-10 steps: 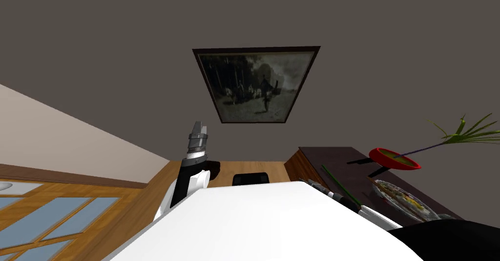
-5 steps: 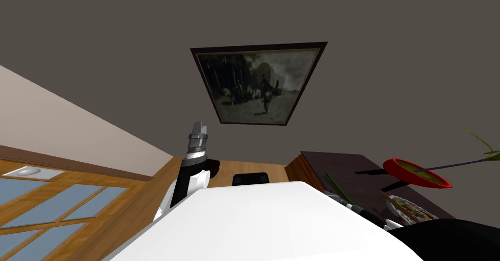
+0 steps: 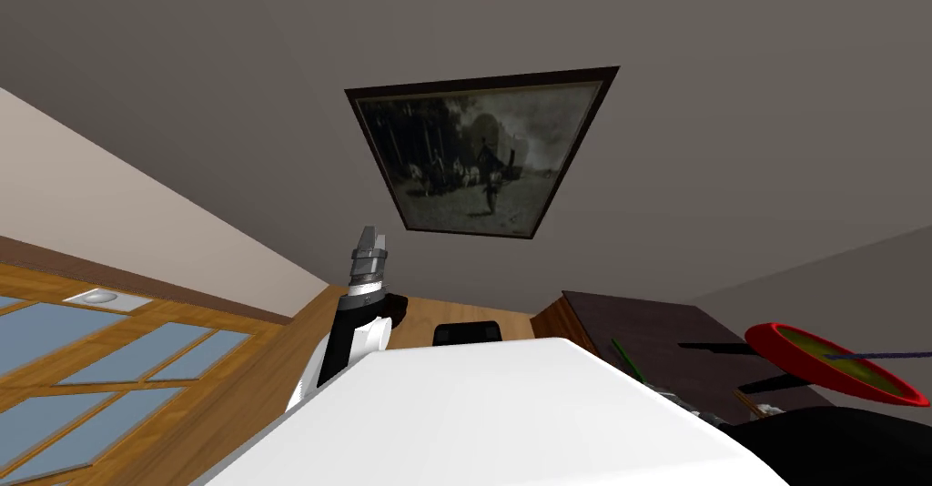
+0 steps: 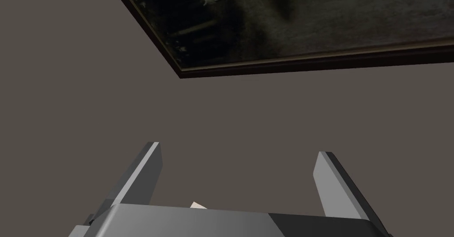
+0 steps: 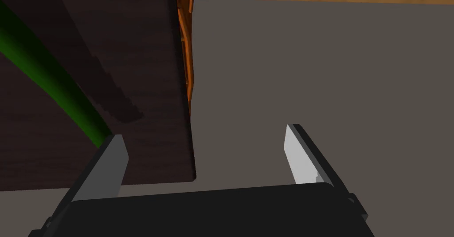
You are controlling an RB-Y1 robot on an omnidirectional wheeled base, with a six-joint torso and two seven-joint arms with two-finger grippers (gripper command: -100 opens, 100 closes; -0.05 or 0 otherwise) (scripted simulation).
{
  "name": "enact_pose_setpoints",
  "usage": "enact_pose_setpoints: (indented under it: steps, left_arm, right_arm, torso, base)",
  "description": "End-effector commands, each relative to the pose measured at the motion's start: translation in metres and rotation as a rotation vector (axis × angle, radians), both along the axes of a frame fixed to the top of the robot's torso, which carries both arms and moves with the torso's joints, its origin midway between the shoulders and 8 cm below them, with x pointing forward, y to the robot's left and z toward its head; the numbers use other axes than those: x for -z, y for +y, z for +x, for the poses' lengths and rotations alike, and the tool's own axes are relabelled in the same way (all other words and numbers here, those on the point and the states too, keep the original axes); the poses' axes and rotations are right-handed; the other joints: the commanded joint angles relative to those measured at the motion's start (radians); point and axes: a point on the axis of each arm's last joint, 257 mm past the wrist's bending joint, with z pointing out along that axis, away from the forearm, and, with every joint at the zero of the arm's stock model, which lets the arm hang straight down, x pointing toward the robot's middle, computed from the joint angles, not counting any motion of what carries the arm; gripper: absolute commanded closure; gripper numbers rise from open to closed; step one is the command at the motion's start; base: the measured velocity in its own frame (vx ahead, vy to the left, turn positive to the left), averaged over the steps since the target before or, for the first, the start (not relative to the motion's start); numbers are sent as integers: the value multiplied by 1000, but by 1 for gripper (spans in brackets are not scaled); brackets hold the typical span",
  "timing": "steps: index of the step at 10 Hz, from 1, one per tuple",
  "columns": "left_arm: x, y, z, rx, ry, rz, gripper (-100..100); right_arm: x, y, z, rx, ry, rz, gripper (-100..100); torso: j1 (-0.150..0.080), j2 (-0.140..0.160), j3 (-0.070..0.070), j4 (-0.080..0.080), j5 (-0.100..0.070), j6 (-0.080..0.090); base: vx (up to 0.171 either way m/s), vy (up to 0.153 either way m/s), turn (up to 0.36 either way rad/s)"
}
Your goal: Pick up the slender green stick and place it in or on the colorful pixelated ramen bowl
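Observation:
The slender green stick lies on a dark brown table; in the head view the stick shows at the table's near left part. My right gripper is open just above the tabletop. The stick runs up to the outer side of one of its fingers, not between them. Low at the right edge of the head view, a sliver of the pixelated ramen bowl peeks out. My left gripper is open and empty, raised in front of the wall.
A red bowl with a purple stem in it hangs over the table's right part. The table's corner lies between my right fingers, with a grey surface beyond it. A wooden floor and a glazed wooden door lie to the left.
My view has swung: the table, red bowl and stick slid toward the right edge, the ramen bowl has nearly left the picture, and the plant's leaves are gone from view. The left arm holds still.

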Motion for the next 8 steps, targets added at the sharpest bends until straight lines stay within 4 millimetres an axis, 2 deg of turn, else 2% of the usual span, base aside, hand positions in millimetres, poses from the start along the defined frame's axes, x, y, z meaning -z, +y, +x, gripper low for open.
enact_pose_setpoints:
  steps: [1,2,3,5,7,8]
  left_arm:
    - [0,0,0,0,0,0,0]
    - [0,0,0,0,0,0,0]
    - [0,0,0,0,0,0,0]
    - [0,0,0,0,0,0,0]
    - [0,0,0,0,0,0,0]
    - [0,0,0,0,0,0,0]
  right_arm:
    - [-1,-12,-15,4,27,-26,-100]
    - [0,-22,-35,8,66,-55,-100]
    - [1,-17,-29,0,56,-45,-100]
    - [8,-28,-70,15,131,-87,-100]
    - [21,-18,-99,21,180,-91,-100]
    - [21,-18,-99,21,180,-91,-100]
  torso:
    - [0,0,0,0,0,0]
    - [0,1,0,0,0,0]
    - [0,0,0,0,0,0]
    - [0,0,0,0,0,0]
    - [-1,-1,0,0,-1,0]
    - [-1,-1,0,0,-1,0]
  base:
    - [6,-107,58]
    - [22,-109,99]
    - [26,-97,49]
    - [26,-128,108]
    - [39,-133,122]
    - [21,-96,20]
